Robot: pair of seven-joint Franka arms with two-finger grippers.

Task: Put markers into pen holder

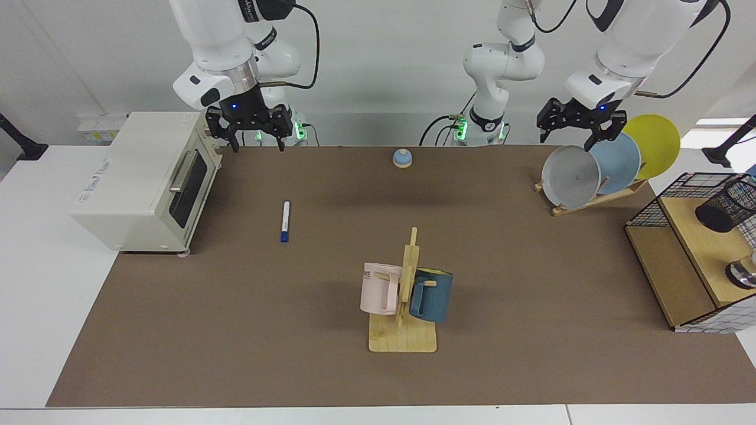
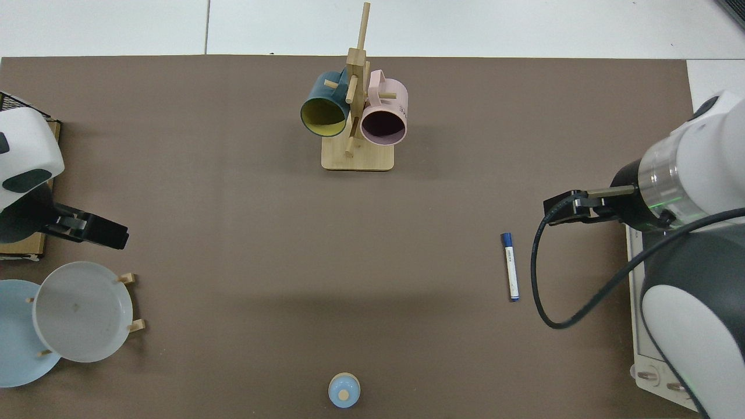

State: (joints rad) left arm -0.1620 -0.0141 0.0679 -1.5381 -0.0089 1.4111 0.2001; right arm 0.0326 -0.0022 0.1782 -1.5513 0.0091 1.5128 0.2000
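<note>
In the facing view we see the slim white marker with a dark blue cap (image 1: 285, 220) lying flat on the brown tabletop (image 1: 331, 354), left of centre, free to be gripped. Our right hand (image 1: 248, 137), fingers apart, hangs at upper left beyond it. Our left hand (image 1: 580, 133), also spread, waits at upper right above the plates; the black wire-mesh pen holder (image 1: 725, 206) sits at the far right edge. From above, the marker (image 2: 510, 273) lies right of centre, near the right arm.

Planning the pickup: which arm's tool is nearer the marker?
Right. The right tool hangs by the toaster oven, just behind the marker. The left tool is far across the table, above the plate rack.
</note>
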